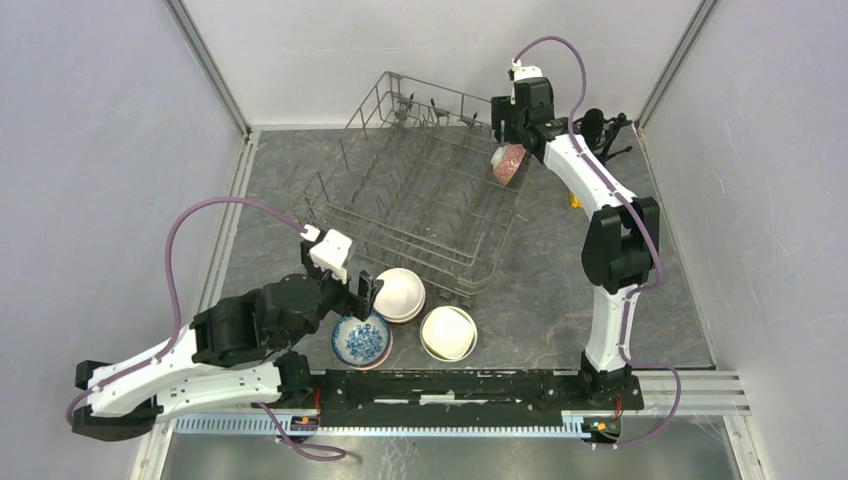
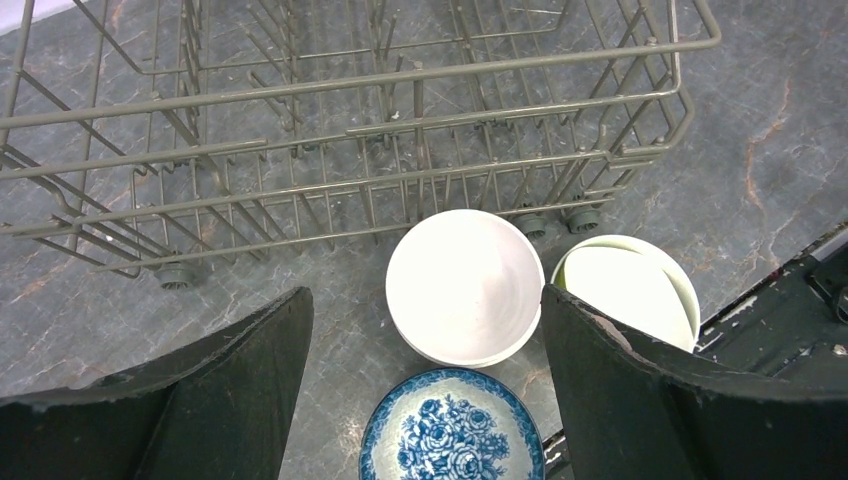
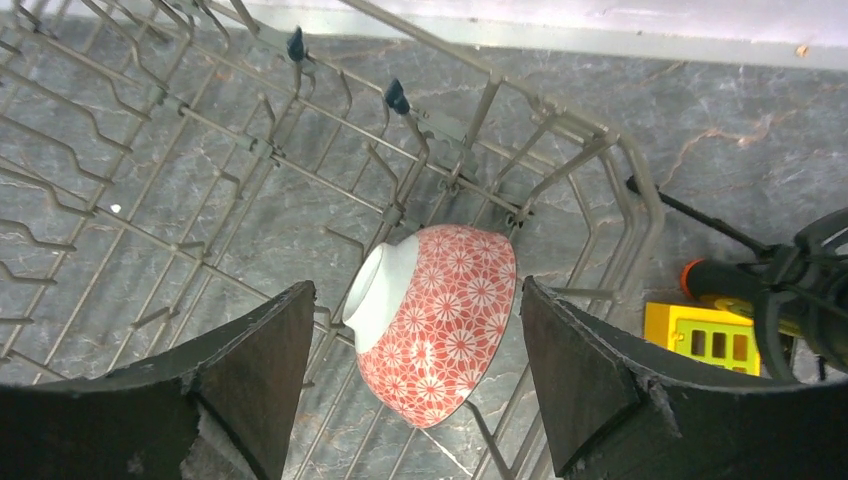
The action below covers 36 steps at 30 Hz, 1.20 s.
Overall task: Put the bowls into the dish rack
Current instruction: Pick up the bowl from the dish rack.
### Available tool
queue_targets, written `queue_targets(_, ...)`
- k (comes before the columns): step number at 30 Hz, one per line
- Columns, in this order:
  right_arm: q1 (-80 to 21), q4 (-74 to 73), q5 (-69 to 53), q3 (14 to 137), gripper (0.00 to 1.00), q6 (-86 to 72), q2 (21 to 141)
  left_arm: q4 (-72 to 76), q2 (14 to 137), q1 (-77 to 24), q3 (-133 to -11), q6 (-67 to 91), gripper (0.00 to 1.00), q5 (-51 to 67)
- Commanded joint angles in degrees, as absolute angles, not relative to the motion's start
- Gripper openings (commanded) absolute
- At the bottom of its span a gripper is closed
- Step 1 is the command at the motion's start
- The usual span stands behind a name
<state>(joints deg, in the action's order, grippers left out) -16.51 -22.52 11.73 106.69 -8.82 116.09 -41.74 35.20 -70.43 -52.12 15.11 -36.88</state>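
Observation:
The grey wire dish rack [image 1: 420, 195] stands mid-table; it also shows in the left wrist view [image 2: 350, 130] and the right wrist view [image 3: 200, 170]. A red-and-white flower-patterned bowl [image 1: 509, 163] stands on edge among the tines at the rack's far right corner, seen in the right wrist view [image 3: 435, 322]. My right gripper [image 3: 415, 385] is open just above it, not touching. Near the rack's front sit a white bowl stack [image 1: 399, 294] [image 2: 464, 286], a blue-and-white bowl [image 1: 361, 340] [image 2: 450, 428] and a lime-green-rimmed white bowl [image 1: 448, 333] [image 2: 630, 290]. My left gripper [image 2: 425, 395] is open and empty above them.
A yellow block and a black-and-orange tool [image 3: 715, 320] lie right of the rack by the far right wall. Frame posts and walls enclose the table. The arms' black base rail [image 1: 470, 390] runs along the near edge.

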Motion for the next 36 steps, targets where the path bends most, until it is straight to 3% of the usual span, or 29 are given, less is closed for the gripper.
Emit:
queue_targets(1, -16.67, -24.03, 13.1, 108.64, 0.81, -11.93, 118.2, -41.56, 34.15, -70.01, -54.05, 16.35, 0.9, -35.25)
queue_targets(12, -16.62, -23.71, 13.89, 105.65, 0.85, -16.56, 118.15, -41.53, 34.14, -68.78, -54.05, 16.43, 0.9, -33.51)
queue_targets(19, -16.62, -25.7, 15.02, 103.89, 0.98, -18.38, 116.84, -41.42, 34.62, -67.62, -54.14, 16.44, 0.9, -32.22)
queue_targets(29, -16.62, -30.33, 15.63, 106.51, 0.98, -23.67, 119.0, -41.04, 34.88, -65.81, -53.88, 16.52, 0.9, -29.97)
queue_targets(36, -16.63, -29.19, 8.98, 107.17, 0.98, -26.2, 120.88, -40.99, 35.28, -65.21, -53.88, 16.52, 0.9, -29.75)
